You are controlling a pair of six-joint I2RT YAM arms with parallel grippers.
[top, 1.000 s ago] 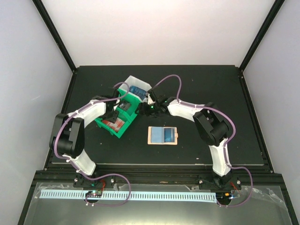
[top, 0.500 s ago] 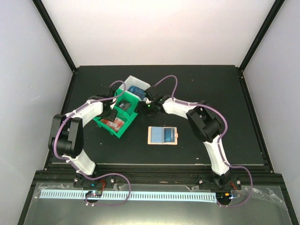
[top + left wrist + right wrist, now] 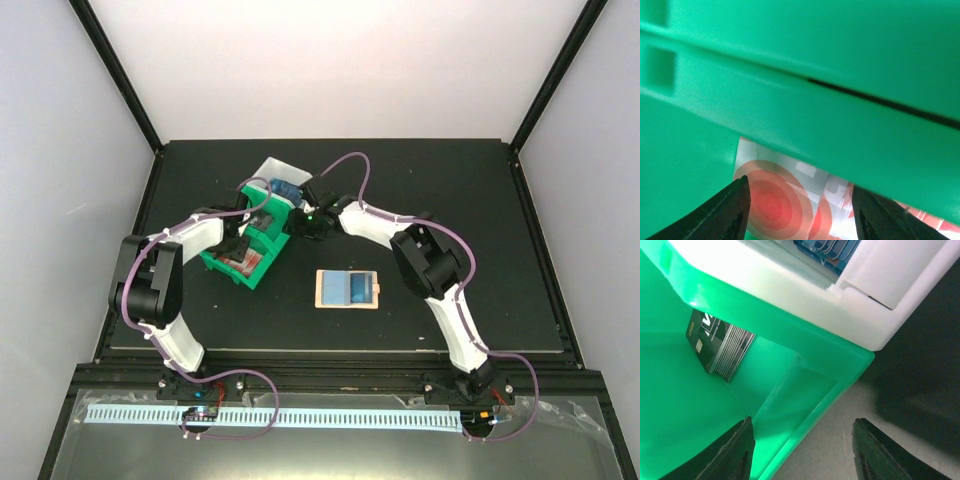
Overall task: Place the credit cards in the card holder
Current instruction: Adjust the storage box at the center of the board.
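Tan leather-like folding card holder (image 3: 346,290): flat on the black table (image 3: 450,180), a blue card showing in it, well apart from both arms. Green plastic bin (image 3: 252,252): holds red-patterned credit cards (image 3: 785,202) and a dark card stack (image 3: 720,347); white plastic bin (image 3: 285,178), touching it, holds blue cards (image 3: 827,247). Left gripper (image 3: 797,210) and right gripper (image 3: 800,452): both at the green bin, jaws spread and empty.

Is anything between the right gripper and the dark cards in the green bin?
Nothing visible. The right gripper is open over the green bin, and the stack of dark cards leans against the bin's wall, unobstructed.
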